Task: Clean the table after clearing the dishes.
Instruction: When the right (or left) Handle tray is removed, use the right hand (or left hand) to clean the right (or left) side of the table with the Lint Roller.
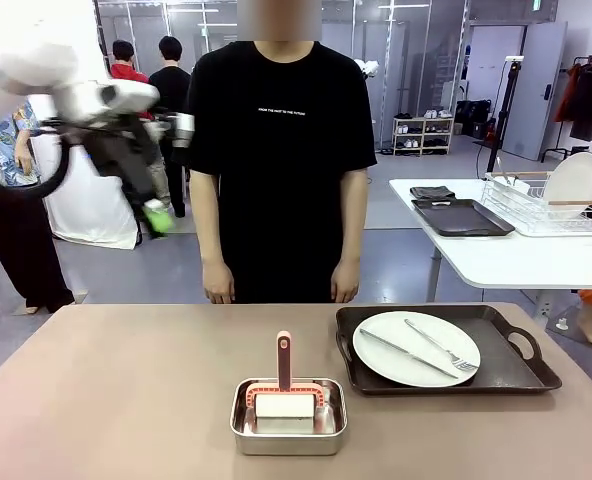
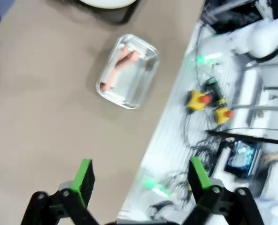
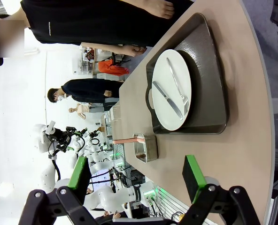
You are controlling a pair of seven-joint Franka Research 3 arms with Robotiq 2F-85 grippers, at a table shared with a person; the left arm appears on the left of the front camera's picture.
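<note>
Hovering high, left tool (image 2: 141, 176) gapes wide above the table (image 2: 45, 93).

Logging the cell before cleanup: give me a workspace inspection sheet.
Surface: matte taupe-brown table top, no spills seen.
Job's things: round white plate with silver cutlery on it, on a dark handled tray, robot's right.
Clutter: shiny steel rectangular pan holding a pink-handled white scrubber.
Grippers: left gripper open, empty, above the table; right gripper open, empty.
Cables: black cables and yellow button boxes beside the table's edge.
Surroundings: person in black T-shirt at far side; white side table with wire rack.
</note>
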